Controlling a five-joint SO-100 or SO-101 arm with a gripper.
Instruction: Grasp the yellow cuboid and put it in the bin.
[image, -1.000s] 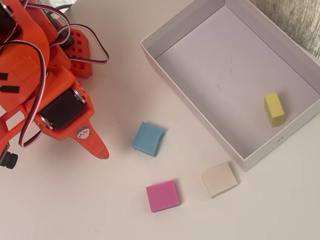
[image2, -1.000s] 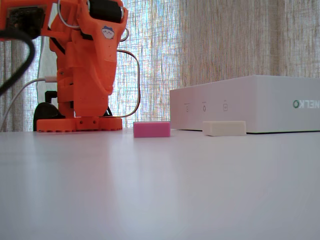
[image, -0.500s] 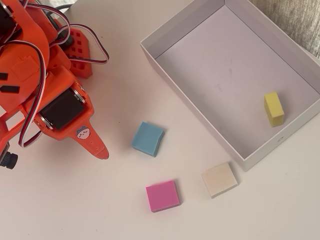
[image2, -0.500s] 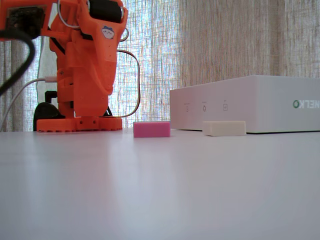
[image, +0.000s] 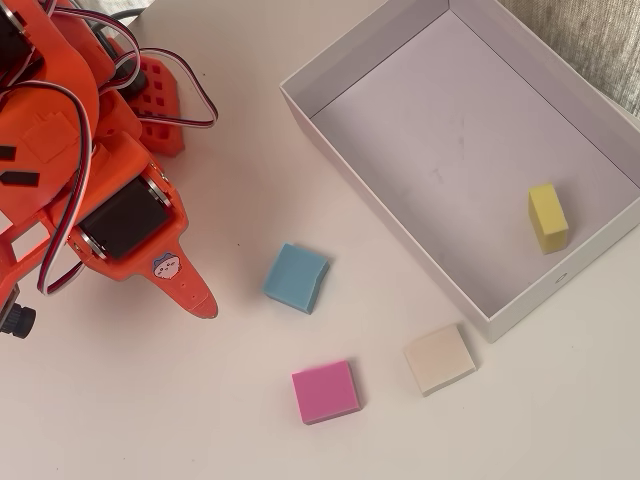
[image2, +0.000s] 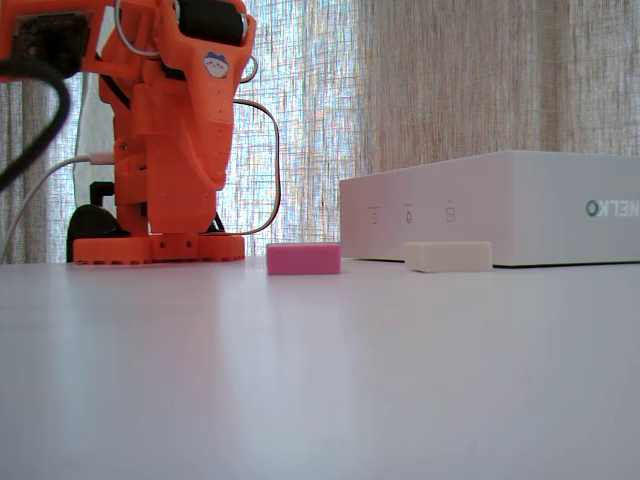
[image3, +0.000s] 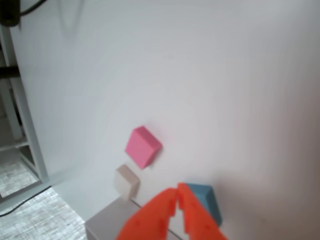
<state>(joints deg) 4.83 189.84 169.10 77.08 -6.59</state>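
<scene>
Orange claw (image3: 178, 194) closed, empty, arm folded back.

My arm (image: 90, 170) is bright orange printed plastic, with black servo blocks set into its shell. White and black cables (image: 190, 105) loop between the segments. A small cartoon sticker (image: 165, 266) marks one link. In the wrist view, my gripper (image3: 178, 197) ends in two tapered orange fingers.
</scene>
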